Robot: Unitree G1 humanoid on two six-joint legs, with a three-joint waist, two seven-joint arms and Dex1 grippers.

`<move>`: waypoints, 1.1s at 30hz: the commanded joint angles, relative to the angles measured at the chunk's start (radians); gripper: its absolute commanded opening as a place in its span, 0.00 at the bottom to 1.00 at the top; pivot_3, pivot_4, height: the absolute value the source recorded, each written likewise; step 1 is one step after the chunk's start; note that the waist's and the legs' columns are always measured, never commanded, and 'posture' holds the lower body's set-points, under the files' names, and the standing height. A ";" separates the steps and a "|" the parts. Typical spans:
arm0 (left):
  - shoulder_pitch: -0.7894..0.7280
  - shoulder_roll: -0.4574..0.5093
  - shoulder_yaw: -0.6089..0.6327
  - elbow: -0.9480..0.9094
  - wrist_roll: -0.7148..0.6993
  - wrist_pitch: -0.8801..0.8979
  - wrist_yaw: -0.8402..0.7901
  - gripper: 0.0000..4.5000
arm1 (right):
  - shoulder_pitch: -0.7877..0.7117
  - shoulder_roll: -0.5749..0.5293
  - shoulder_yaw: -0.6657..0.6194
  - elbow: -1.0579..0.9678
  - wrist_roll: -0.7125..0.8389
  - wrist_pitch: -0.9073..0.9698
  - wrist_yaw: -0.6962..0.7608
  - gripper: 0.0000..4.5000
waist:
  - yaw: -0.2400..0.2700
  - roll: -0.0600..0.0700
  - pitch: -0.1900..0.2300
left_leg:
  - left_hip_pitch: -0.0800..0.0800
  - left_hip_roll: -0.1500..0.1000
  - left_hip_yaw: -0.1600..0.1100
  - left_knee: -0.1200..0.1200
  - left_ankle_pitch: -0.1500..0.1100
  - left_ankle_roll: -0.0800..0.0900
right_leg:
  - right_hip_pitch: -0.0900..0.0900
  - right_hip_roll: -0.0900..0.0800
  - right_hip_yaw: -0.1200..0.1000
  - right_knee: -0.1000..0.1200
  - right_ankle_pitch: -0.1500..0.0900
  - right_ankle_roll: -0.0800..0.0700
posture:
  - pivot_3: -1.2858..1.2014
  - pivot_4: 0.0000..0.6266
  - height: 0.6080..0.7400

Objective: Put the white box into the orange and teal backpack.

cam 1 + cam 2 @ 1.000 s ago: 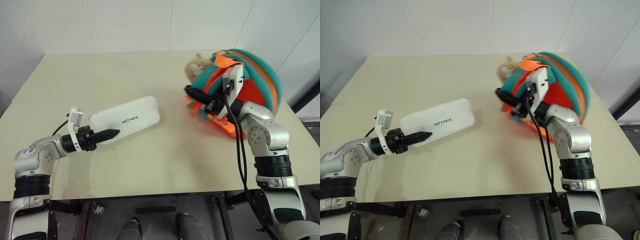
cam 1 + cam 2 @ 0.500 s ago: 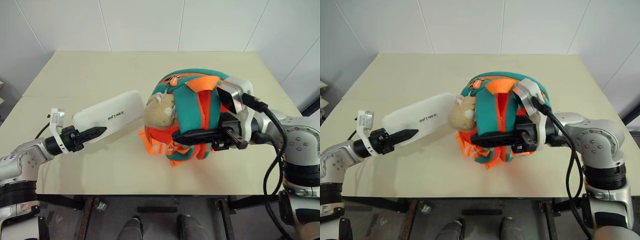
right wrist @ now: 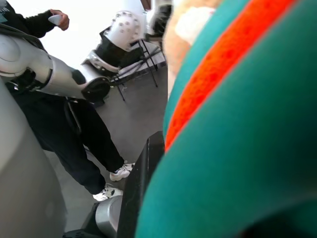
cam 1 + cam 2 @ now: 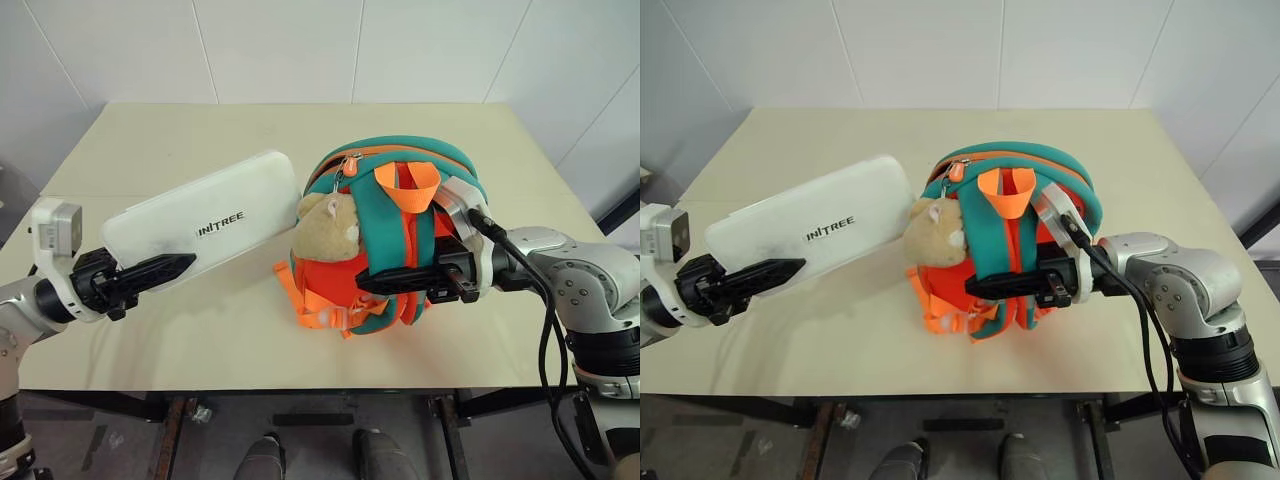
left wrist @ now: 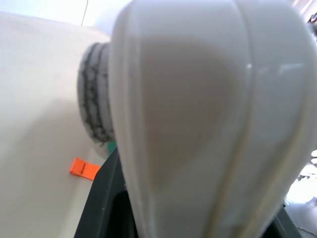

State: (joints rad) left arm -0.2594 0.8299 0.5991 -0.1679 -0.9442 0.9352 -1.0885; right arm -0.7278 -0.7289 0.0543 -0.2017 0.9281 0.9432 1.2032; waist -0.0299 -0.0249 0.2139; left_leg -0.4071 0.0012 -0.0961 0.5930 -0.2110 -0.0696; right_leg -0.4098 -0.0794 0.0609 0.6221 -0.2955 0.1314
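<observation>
Backpack (image 4: 395, 235) now beside raised box (image 4: 200, 220)

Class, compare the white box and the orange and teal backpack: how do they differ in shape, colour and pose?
Shape: the white box is flat and oblong; the orange and teal backpack is rounded and bulging.
Colour: the box is plain white with dark lettering; the backpack is orange with teal straps and carries a beige plush toy.
Pose: the box slants; the backpack stands upright.
Shared: each is gripped by a gripper, box by the left gripper, backpack by the right gripper.

One white box (image 4: 205, 222) and one backpack (image 4: 395, 235) with one plush toy (image 4: 325, 232). Two grippers, left (image 4: 150, 272) and right (image 4: 400, 281). One table (image 4: 250, 140) and one person (image 3: 59, 119).
</observation>
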 commanded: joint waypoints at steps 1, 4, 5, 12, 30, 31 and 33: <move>0.005 0.029 0.003 -0.065 -0.022 -0.039 -0.012 0.30 | -0.013 0.021 0.007 0.010 -0.028 -0.035 0.020 0.00 | 0.001 0.000 0.000 | 0.000 0.000 0.000 0.000 0.000 0.000 | 0.000 0.000 0.000 0.000 0.000 0.000 | 0.52 0.24 1.00; -0.022 0.051 -0.096 -0.047 0.058 -0.108 -0.039 0.30 | -0.010 0.042 0.020 0.013 -0.047 -0.047 0.020 0.00 | 0.001 0.000 0.000 | 0.000 0.000 0.000 0.000 0.000 0.000 | 0.000 0.000 0.000 0.000 0.000 0.000 | 0.52 0.24 1.00; -0.040 0.060 -0.132 -0.036 0.082 -0.134 -0.052 0.30 | -0.011 0.048 0.020 0.011 -0.050 -0.046 0.019 0.00 | 0.002 0.000 0.000 | 0.000 0.000 0.000 0.000 0.000 0.000 | 0.000 0.000 0.000 0.000 0.000 0.000 | 0.52 0.24 1.00; -0.247 0.075 -0.312 0.135 0.221 -0.286 -0.122 0.30 | 0.005 0.058 0.002 -0.014 -0.048 -0.036 0.015 0.00 | 0.002 0.000 0.000 | 0.000 -0.001 0.000 0.000 0.000 0.000 | 0.000 0.000 0.000 0.000 0.000 0.000 | 0.52 0.24 1.00; -0.793 -0.115 -0.781 0.400 0.556 -0.377 -0.219 0.30 | 0.063 0.063 -0.012 -0.076 -0.034 -0.035 0.005 0.00 | 0.009 -0.001 0.001 | -0.001 -0.001 -0.001 0.002 0.000 0.000 | 0.000 0.001 0.000 0.004 0.000 0.002 | 0.52 0.24 1.00; -0.825 -0.174 -0.798 0.443 0.570 -0.413 -0.222 0.30 | 0.063 0.067 -0.012 -0.077 -0.035 -0.037 0.001 0.00 | 0.009 -0.001 0.001 | -0.002 -0.002 -0.003 0.004 0.000 0.000 | 0.000 0.001 -0.001 0.004 0.000 0.003 | 0.52 0.24 1.00; -0.844 -0.250 -0.827 0.487 0.600 -0.487 -0.239 0.30 | 0.064 0.071 -0.013 -0.081 -0.039 -0.042 -0.003 0.00 | 0.008 -0.001 0.001 | -0.003 -0.003 -0.002 0.006 0.000 0.000 | 0.001 0.001 0.000 0.003 0.000 0.005 | 0.52 0.24 1.00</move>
State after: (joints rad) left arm -1.0748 0.6094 -0.2126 0.3078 -0.3569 0.5165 -1.3040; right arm -0.6599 -0.6602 0.0571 -0.2487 0.8757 0.9144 1.2048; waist -0.0215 -0.0260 0.2144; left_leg -0.4113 -0.0017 -0.0985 0.5997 -0.2111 -0.0693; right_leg -0.4092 -0.0788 0.0610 0.6245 -0.2945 0.1368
